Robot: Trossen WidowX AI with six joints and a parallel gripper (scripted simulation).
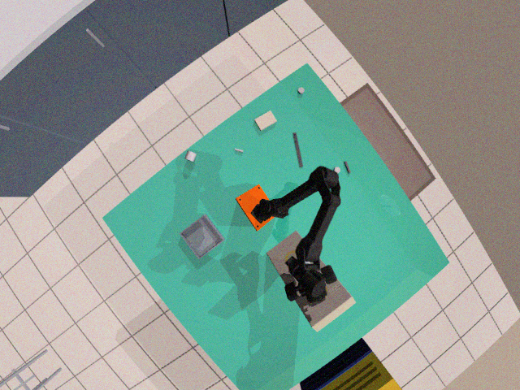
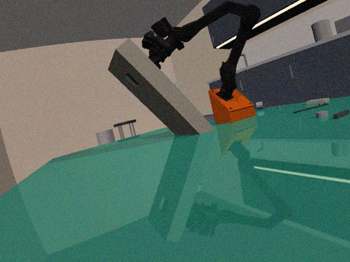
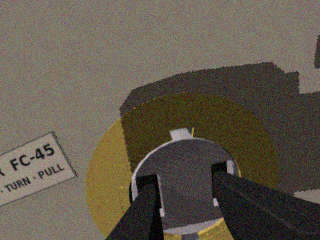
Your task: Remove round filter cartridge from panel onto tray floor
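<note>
The round grey filter cartridge (image 3: 186, 200) sits in the sloping grey panel (image 1: 335, 296) (image 2: 166, 90) (image 3: 60, 60), inside a yellow ring (image 3: 102, 185). A pale tab shows at its upper edge, close to a thin yellow mark. My gripper (image 2: 158, 66) (image 3: 185, 188) is partly open, with one fingertip at each of the two dark slots and no part of the cartridge squeezed between them. How deep the tips reach into the slots cannot be told. The grey tray (image 1: 192, 226) stands apart from the panel, with nothing visible in it.
The arm's orange base (image 1: 249, 197) (image 2: 242, 114) stands between tray and panel. A pale block (image 1: 266, 120), a white cylinder (image 1: 191, 156) and a dark bar (image 1: 297, 149) lie farther off. A label (image 3: 35, 167) is on the panel beside the ring.
</note>
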